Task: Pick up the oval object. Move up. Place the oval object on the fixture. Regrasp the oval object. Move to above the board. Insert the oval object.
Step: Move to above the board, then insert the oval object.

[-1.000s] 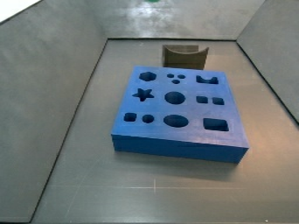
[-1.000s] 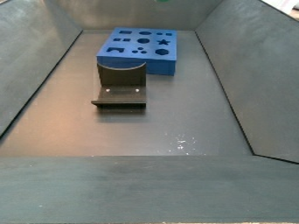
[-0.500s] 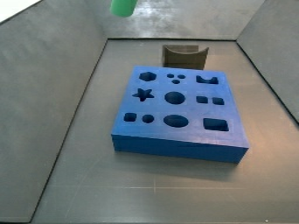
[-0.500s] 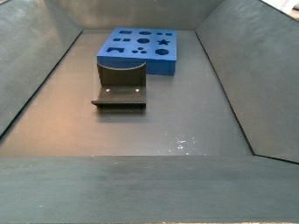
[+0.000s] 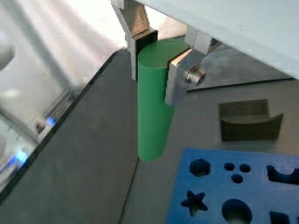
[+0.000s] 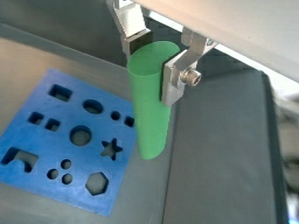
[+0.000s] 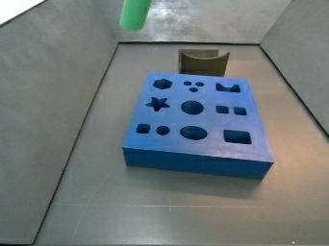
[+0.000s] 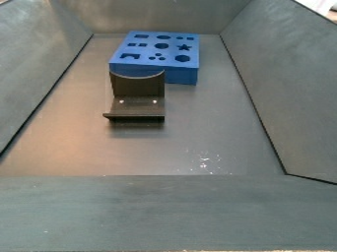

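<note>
Green is all I am getting of the peg point(image 7: 134, 12) in a side view: it is poking in at the upper left of the frame, cut off by the top edge, with the gripper above it out of shot. In the side view looking along the trough I am seeing neither peg nor gripper, only the fixture point(image 8: 134, 91) at centre left and the board point(image 8: 162, 55) behind it, touching or nearly so.

Both wrist views are showing me the gripper point(image 5: 162, 51) point(image 6: 156, 51) clamping the peg point(image 5: 156, 105) point(image 6: 149, 101) near its upper end. The silver fingers point(image 5: 181, 72) point(image 6: 177, 73) are pressing on opposite sides, and the peg's long lower part is hanging free below them, tilted and well above the floor. The far finger is partly hidden behind the peg.

Beyond the peg I am seeing the fixture point(image 5: 250, 120) and a cropped corner of the board point(image 5: 243, 182) in a wrist view, and most of the board point(image 6: 68, 146) in a wrist view. The peg is hanging beside the board, not over it.

In a side view the fixture point(image 7: 202, 61) is sitting behind the board point(image 7: 197, 123).
</note>
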{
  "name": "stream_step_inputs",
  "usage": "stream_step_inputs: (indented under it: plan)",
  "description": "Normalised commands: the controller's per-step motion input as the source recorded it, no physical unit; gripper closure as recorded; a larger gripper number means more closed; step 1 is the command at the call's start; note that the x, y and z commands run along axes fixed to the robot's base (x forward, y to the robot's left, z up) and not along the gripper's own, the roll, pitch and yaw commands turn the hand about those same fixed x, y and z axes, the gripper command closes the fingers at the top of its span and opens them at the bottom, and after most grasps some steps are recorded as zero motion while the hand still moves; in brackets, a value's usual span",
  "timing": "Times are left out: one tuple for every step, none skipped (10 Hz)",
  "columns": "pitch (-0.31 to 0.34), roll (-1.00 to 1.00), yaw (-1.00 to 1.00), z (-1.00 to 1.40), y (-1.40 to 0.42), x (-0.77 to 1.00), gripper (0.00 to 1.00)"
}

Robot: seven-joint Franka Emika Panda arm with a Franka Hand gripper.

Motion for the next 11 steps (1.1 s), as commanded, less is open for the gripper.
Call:
stream_step_inputs:
  plan:
    - [-0.471,-0.29,1.00,0.00,0.02,-0.09,1.00]
    - [-0.524,-0.25,1.00,0.00,0.02,-0.08,1.00]
    - [-0.557,-0.22,1.00,-0.01,0.02,-0.07,1.00]
    - [-0.615,-0.17,1.00,-0.01,0.02,-0.07,1.00]
    - [-0.656,-0.14,1.00,0.00,0.01,-0.06,1.00]
    - [-0.622,-0.08,0.85,-0.01,0.01,-0.06,1.00]
    - [-0.525,-0.06,0.67,-0.01,0.01,-0.06,1.00]
    - [-0.329,-0.03,0.37,0.00,0.01,-0.05,1.00]
    - [-0.210,-0.02,0.21,0.00,0.01,-0.03,1.00]
    - [-0.003,0.00,0.01,0.00,0.00,0.00,1.00]
    - [-0.007,0.00,0.00,0.00,0.00,0.00,1.00]
